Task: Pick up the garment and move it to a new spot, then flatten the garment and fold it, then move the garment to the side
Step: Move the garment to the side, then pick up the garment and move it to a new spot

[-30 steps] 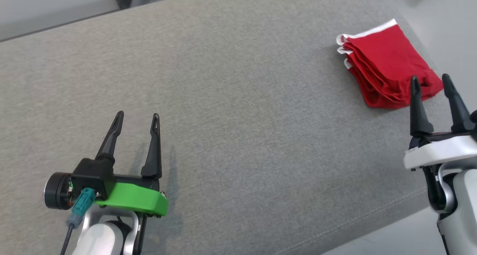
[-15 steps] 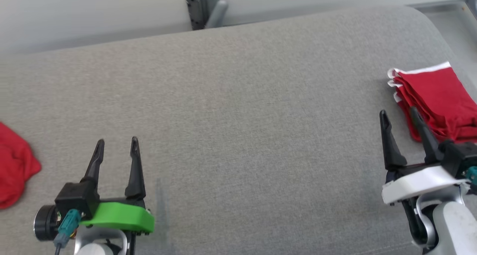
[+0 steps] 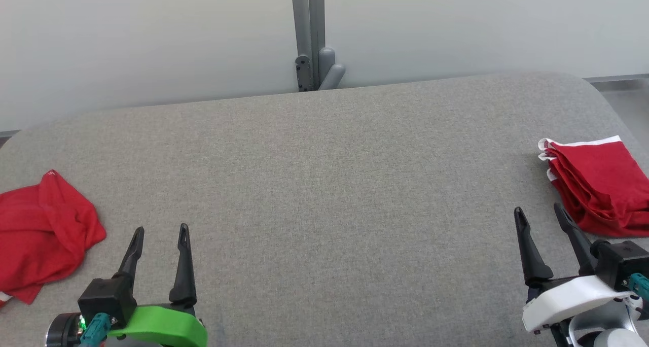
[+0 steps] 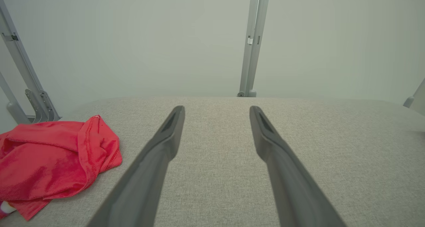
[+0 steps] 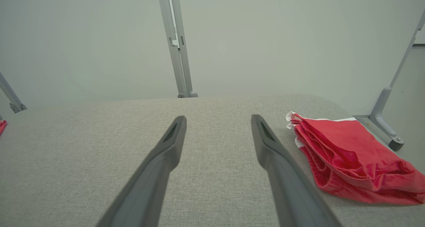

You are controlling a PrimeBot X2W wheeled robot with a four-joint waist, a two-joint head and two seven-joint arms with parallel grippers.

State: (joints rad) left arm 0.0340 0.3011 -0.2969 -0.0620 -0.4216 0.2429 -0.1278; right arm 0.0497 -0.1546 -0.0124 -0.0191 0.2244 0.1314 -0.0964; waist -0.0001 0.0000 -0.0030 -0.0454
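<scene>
A crumpled red garment (image 3: 43,235) lies at the left end of the grey padded table (image 3: 324,184); the left wrist view has the crumpled garment (image 4: 49,160) to the left of my fingers. A folded red garment with white trim (image 3: 598,184) rests at the right end, and that folded garment (image 5: 345,150) lies just right of my right fingers. My left gripper (image 3: 161,229) (image 4: 216,109) is open and empty, right of the crumpled garment. My right gripper (image 3: 538,209) (image 5: 218,117) is open and empty, left of the folded one, clear of it.
A pale wall runs behind the table, with a grey metal post (image 3: 309,37) at its middle. More grey frame legs (image 5: 386,120) stand off the table's right end. The table's far corners are rounded.
The head camera has swung left and up, bringing the wall and the crumpled garment into view. The right gripper's fingers, once over the folded garment's near edge, now stand left of it.
</scene>
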